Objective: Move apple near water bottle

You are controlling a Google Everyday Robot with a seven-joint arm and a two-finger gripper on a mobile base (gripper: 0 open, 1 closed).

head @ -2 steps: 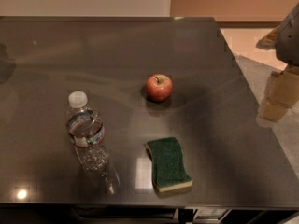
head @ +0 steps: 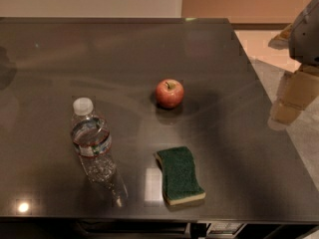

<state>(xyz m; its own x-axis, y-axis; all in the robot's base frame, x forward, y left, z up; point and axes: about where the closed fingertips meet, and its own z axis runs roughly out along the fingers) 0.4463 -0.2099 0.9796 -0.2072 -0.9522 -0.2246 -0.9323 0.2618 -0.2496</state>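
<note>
A small red apple [head: 169, 93] with a short stem sits on the dark table [head: 119, 54], a little right of the middle. A clear water bottle [head: 91, 146] with a white cap and a coloured label band stands at the front left, well apart from the apple. My gripper [head: 291, 96] is at the far right edge of the camera view, over the table's right edge and well to the right of the apple, touching nothing.
A green sponge [head: 179, 175] with a yellow underside lies near the front edge, below the apple and right of the bottle. The table's right edge runs next to a pale floor [head: 304, 133]. A wall stands behind the table.
The gripper at the right edge has shifted slightly. The apple, bottle and sponge have not moved.
</note>
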